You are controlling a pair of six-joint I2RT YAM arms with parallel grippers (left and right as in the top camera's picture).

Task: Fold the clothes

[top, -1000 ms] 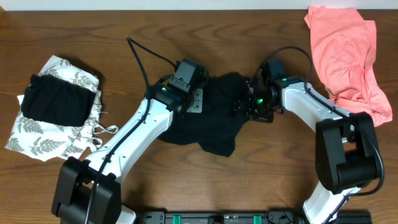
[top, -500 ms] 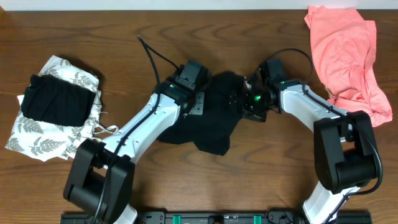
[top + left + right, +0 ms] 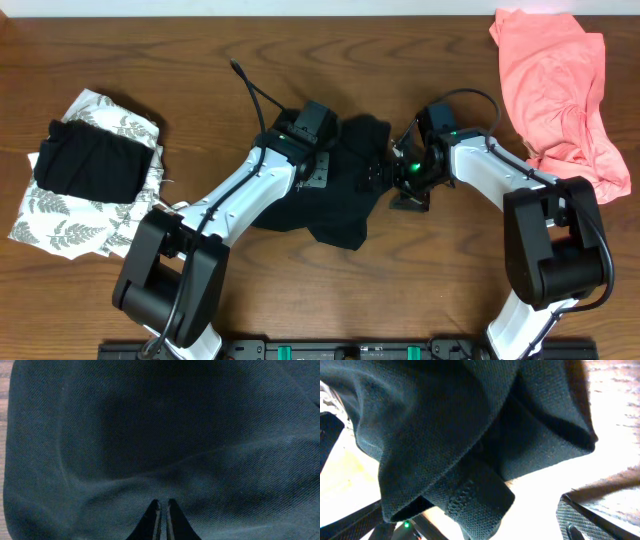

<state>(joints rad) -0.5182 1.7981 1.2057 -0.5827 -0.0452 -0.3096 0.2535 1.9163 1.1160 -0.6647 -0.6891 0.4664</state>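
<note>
Overhead, four garments lie on a dark brown wooden table [image 3: 130,50] with visible grain. One black shirt [image 3: 335,205] is crumpled at the centre. One salmon-pink garment [image 3: 555,85] is spread loosely at 2 o'clock, well apart from it. One white leaf-print garment [image 3: 70,215] lies at 9 o'clock, and one folded black garment [image 3: 90,165] rests on its upper half.

Two white and black arms reach in from 6 o'clock. The left arm [image 3: 230,205] crosses over the shirt's 9 o'clock side, and the right arm [image 3: 500,170] bends in from 3 o'clock.

The left gripper [image 3: 322,172] sits on the shirt toward its 11 o'clock part. In the left wrist view its two dark fingertips [image 3: 155,512] are pressed nearly together with only a slit between them, tips against the black weave that fills the frame. Whether any cloth is pinched cannot be told.

The right gripper [image 3: 402,182] meets the shirt's 3 o'clock edge. In the right wrist view its fingers [image 3: 580,515] stand wide apart, released, and a bunched fold of the shirt with a stitched hem hangs between them above the bright tabletop.

A pale strip runs beyond the table's 12 o'clock edge.
</note>
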